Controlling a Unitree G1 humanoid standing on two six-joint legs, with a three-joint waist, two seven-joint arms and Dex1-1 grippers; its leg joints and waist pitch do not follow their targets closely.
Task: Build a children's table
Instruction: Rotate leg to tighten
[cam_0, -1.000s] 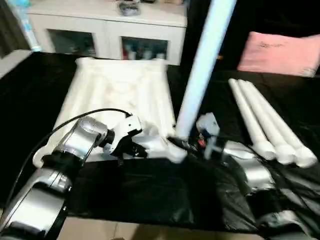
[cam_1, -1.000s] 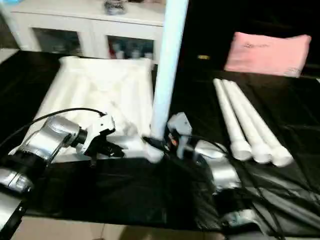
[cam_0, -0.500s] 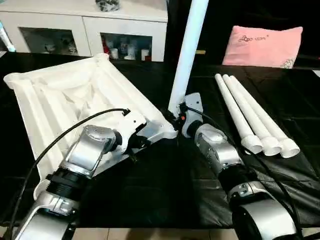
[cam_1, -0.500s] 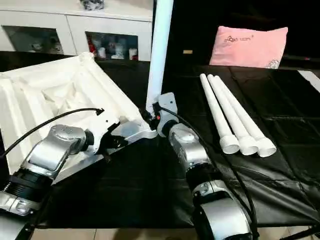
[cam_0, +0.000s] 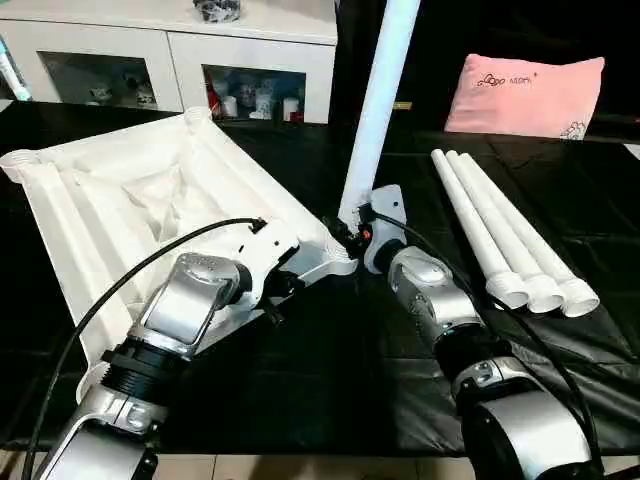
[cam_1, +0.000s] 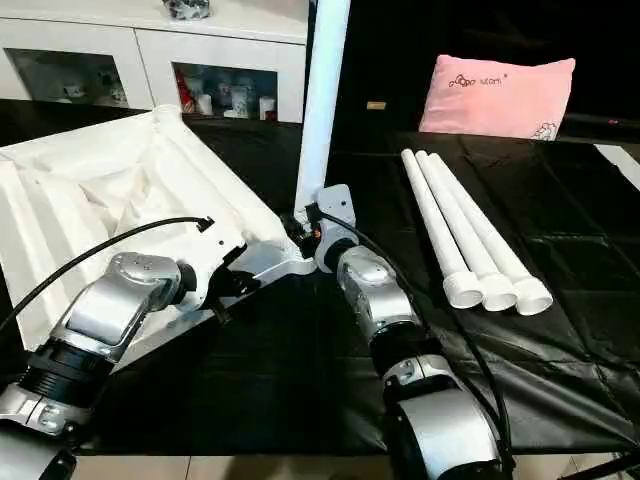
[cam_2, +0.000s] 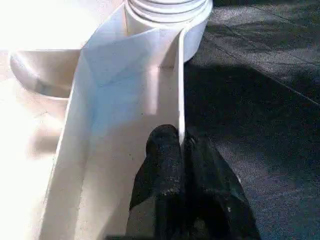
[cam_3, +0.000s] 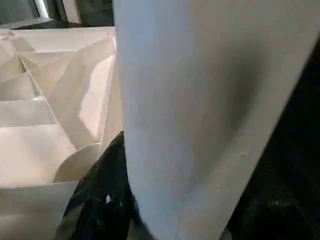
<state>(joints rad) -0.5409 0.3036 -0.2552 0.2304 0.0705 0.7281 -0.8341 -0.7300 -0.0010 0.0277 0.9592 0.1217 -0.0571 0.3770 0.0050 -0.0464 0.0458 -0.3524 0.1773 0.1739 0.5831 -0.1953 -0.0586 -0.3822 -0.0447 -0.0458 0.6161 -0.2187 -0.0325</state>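
The white tabletop lies ribbed side up on the black cloth, turned at an angle. One white leg stands upright in its near right corner socket. My left gripper is shut on the thin rim of the tabletop just beside that socket, and its fingers pinch the wall. My right gripper is closed around the base of the upright leg, with one black finger pressed to its side. Three more legs lie side by side to the right.
A white cabinet with glass doors stands behind the tabletop. A pink pillow lies at the back right. Black cloth covers the work surface, and its front edge runs close under my forearms.
The camera has shifted. The tabletop's far end has swung to the left, so it now lies at an angle. Both grippers keep their holds and the leg stays upright.
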